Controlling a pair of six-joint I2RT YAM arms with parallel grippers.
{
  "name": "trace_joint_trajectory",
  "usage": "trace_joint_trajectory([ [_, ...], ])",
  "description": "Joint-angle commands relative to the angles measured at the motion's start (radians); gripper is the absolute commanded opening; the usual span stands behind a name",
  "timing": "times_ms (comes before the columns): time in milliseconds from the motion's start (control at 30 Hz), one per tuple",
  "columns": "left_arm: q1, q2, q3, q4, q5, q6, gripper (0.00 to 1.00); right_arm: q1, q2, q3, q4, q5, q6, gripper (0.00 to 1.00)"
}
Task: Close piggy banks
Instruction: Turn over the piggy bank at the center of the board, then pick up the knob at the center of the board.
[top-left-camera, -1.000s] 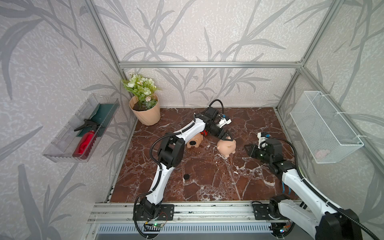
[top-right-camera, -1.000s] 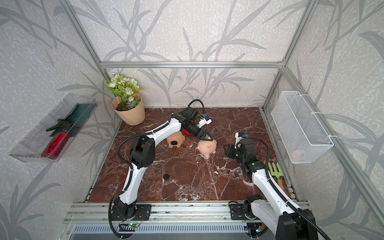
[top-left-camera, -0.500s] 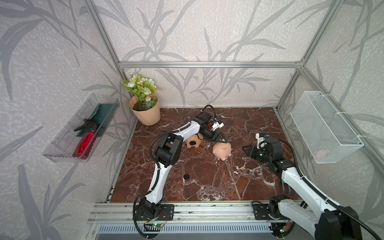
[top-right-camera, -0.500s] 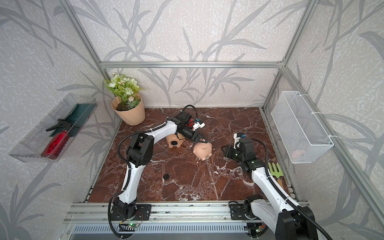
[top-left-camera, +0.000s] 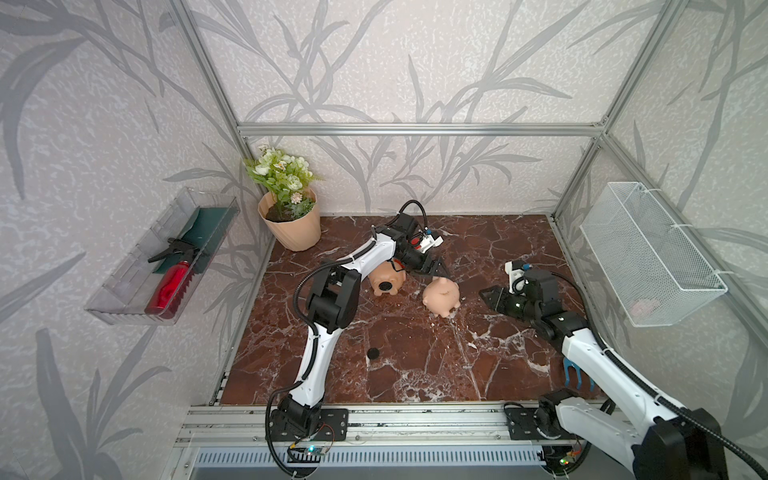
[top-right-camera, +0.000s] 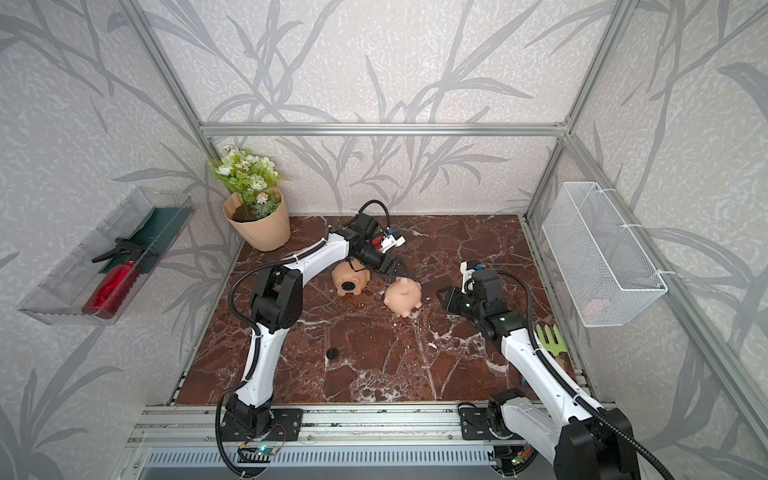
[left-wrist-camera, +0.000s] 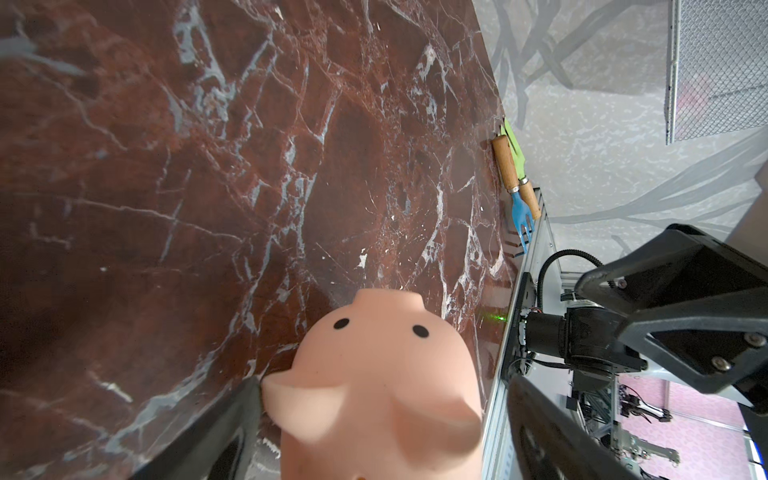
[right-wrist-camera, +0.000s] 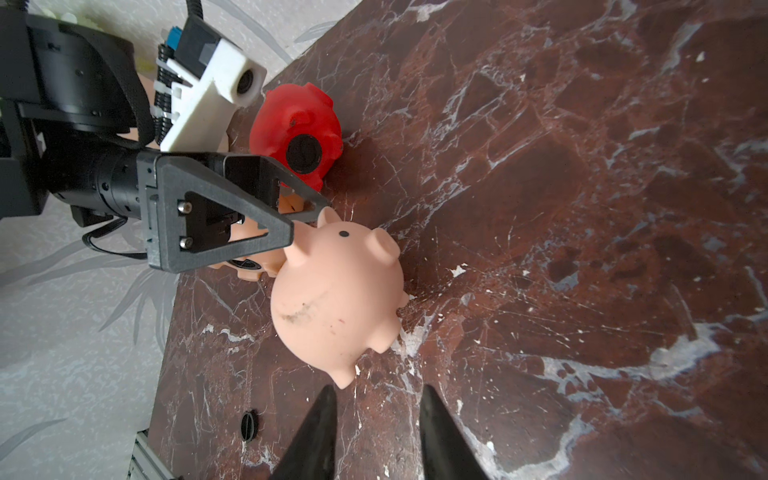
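The tabletop (top-left-camera: 415, 365) is polished red-brown marble, white-veined. The peach piggy bank (right-wrist-camera: 336, 299) is smooth, matt, scuffed plastic; the red piggy bank (right-wrist-camera: 291, 120) shines slightly. The garden fork (left-wrist-camera: 514, 189) has a wooden handle.

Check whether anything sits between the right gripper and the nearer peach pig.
Nothing visible does: only marble floor lies between the right gripper and the peach piggy bank. The left gripper is at its head end.
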Motion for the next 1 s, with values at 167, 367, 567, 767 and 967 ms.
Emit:
trace_joint_trajectory([
  [167,0.044,-0.113,0.129,-0.163,-0.122,0.042,0.92,0.101,0.005,0.06,-0.054,0.088,0.037,0.34],
  [367,0.067,-0.296,0.056,-0.195,-0.21,0.041,0.91,0.277,0.053,0.111,-0.059,0.202,0.053,0.33],
  [567,0.127,-0.624,-0.277,0.017,-0.31,-0.057,0.9,0.481,0.204,0.206,-0.05,0.276,0.073,0.34],
  [767,0.221,-0.913,-0.55,0.097,-0.455,-0.134,0.9,0.65,0.403,0.345,-0.069,0.287,0.074,0.33],
  [967,0.304,-1.121,-0.741,0.064,-0.638,-0.154,0.9,0.799,0.572,0.464,-0.096,0.29,0.079,0.32],
])
